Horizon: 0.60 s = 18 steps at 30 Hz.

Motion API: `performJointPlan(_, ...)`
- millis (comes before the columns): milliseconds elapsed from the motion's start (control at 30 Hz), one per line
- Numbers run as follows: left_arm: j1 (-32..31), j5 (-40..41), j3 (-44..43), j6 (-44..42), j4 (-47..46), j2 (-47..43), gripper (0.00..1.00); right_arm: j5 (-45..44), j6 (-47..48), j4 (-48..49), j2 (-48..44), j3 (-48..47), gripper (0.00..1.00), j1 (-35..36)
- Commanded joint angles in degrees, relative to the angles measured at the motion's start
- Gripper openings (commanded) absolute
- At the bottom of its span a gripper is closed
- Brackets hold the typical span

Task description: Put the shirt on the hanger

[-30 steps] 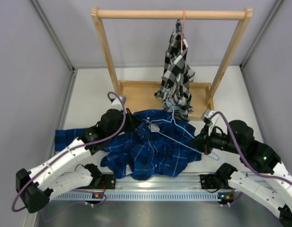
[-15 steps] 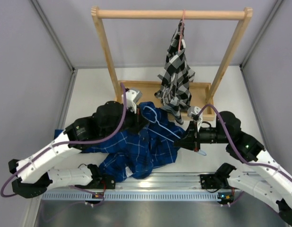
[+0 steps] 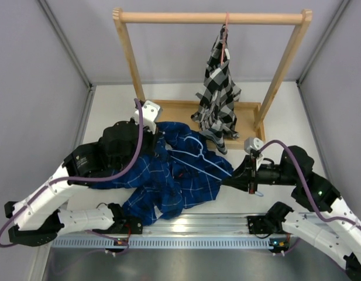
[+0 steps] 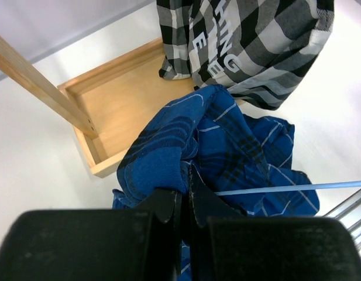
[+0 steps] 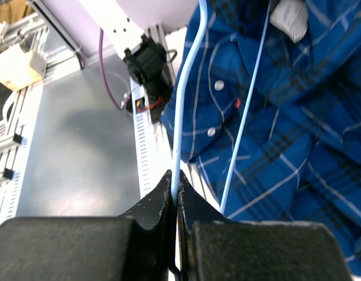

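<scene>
The white table (image 3: pixel 107 108) is carrying a wooden rack (image 3: pixel 131 64), whose shallow tray base (image 3: pixel 180 111) is sitting flat toward the far side, between the two uprights. The shirt (image 3: pixel 168 187) is lying crumpled across the middle of the table, just in front of the tray. Its far part is bunching up off the surface next to the tray's front wall. The near folds are reaching close to the metal rail (image 3: pixel 198 225) running along the table's near edge.

Robotics lab cell: grey partition walls (image 3: pixel 28 88), aluminium mounting rail (image 3: pixel 198 228), white tabletop (image 3: pixel 110 111).
</scene>
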<state>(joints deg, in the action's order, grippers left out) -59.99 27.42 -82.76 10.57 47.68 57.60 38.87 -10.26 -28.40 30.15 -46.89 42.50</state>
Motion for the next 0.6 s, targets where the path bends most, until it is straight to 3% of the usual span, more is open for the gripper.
performJointPlan(0,0.0,-1.7,-2.1,-7.9,-1.5,-2.1,0.0,1.7,0.5,-2.6,1.4,-1.9,0.0,-0.6)
performJointPlan(167,0.0,-16.5,-1.1,-12.6,-1.6,-3.5,0.0,-0.3,0.6,-2.9,3.3,-5.0,0.0,-0.5)
performJointPlan(200,0.0,-23.1,-0.7,-13.5,-1.8,-4.0,0.0,0.5,0.1,-1.0,3.6,-5.7,0.0,-0.5)
performJointPlan(300,0.0,-32.5,-1.2,-15.1,-1.7,-3.6,0.0,4.0,-3.4,2.9,6.1,-8.1,0.0,-0.5)
performJointPlan(433,0.0,-38.0,-2.9,-16.6,-1.7,-3.1,0.0,12.4,-4.6,8.0,10.3,-12.3,0.0,-0.5)
performJointPlan(567,0.0,-34.5,-3.5,-17.6,-1.7,-4.2,0.0,17.6,-4.3,10.3,11.6,-14.1,0.0,-0.6)
